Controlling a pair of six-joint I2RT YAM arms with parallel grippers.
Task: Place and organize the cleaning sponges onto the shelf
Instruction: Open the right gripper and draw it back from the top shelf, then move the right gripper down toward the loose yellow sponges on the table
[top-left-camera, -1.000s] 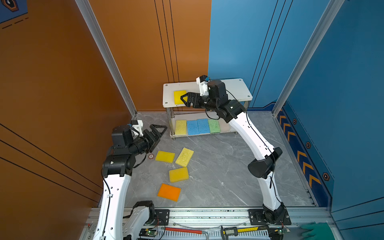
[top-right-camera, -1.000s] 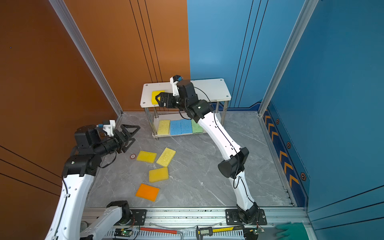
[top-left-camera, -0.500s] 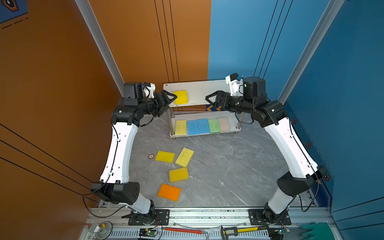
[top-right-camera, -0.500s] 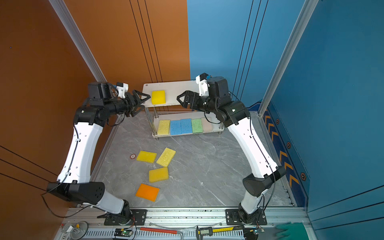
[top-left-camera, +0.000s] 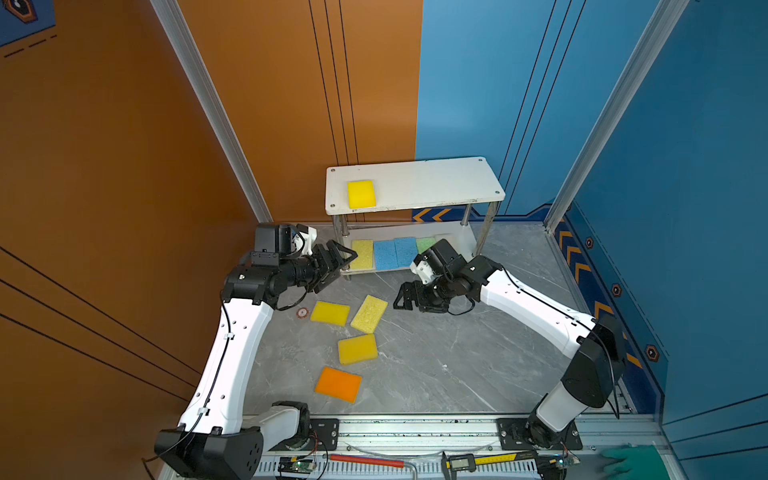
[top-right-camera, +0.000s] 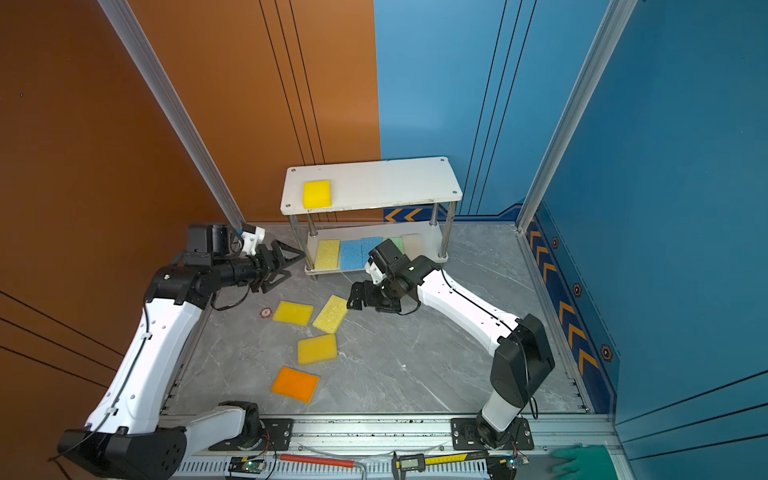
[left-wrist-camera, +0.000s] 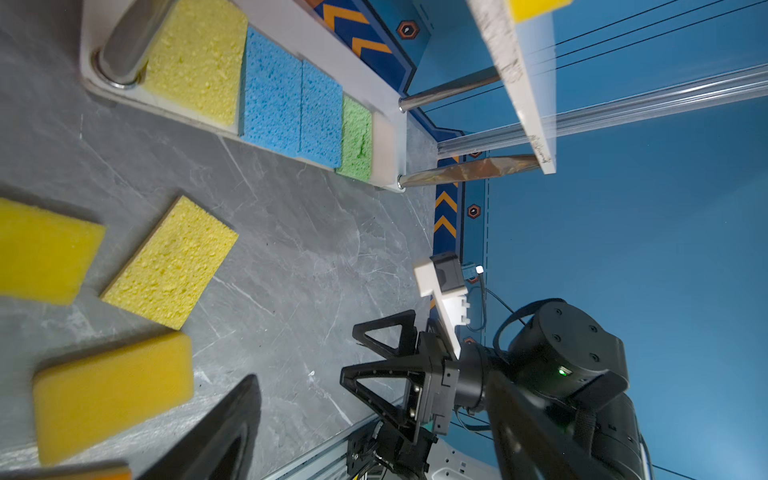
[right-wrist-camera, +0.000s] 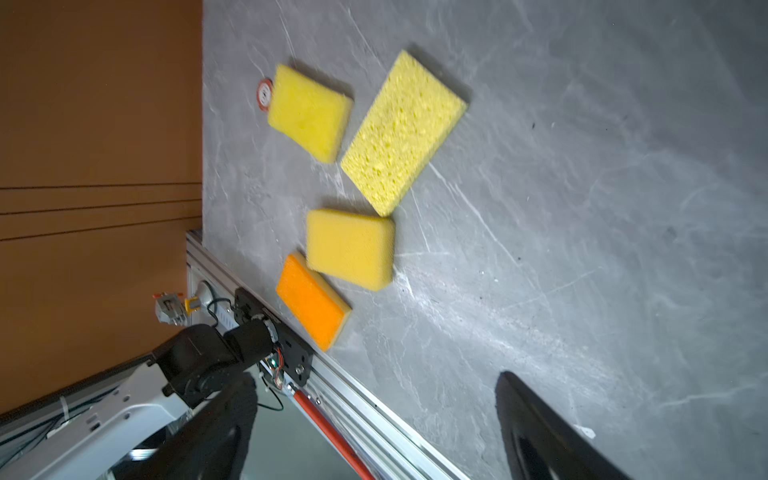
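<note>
Four cleaning sponges (top-left-camera: 357, 349) loose on the grey floor (top-left-camera: 457, 353), three yellow plus an orange one (top-left-camera: 338, 383), five more flat in a row on the shelf (top-left-camera: 436, 187) lower board (porous yellow, two blue, green, pale), one smooth yellow up top, left gripper (top-left-camera: 338, 270) and right gripper (top-left-camera: 405, 301) both spread wide, gripping nothing.

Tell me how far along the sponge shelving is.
Done: six on the shelf: one yellow sponge on top, a five-sponge row below. In hand: nothing; left hand and right hand are open, the right nearest the porous yellow sponge. Remaining: four on the floor, three yellow, one orange sponge.
</note>
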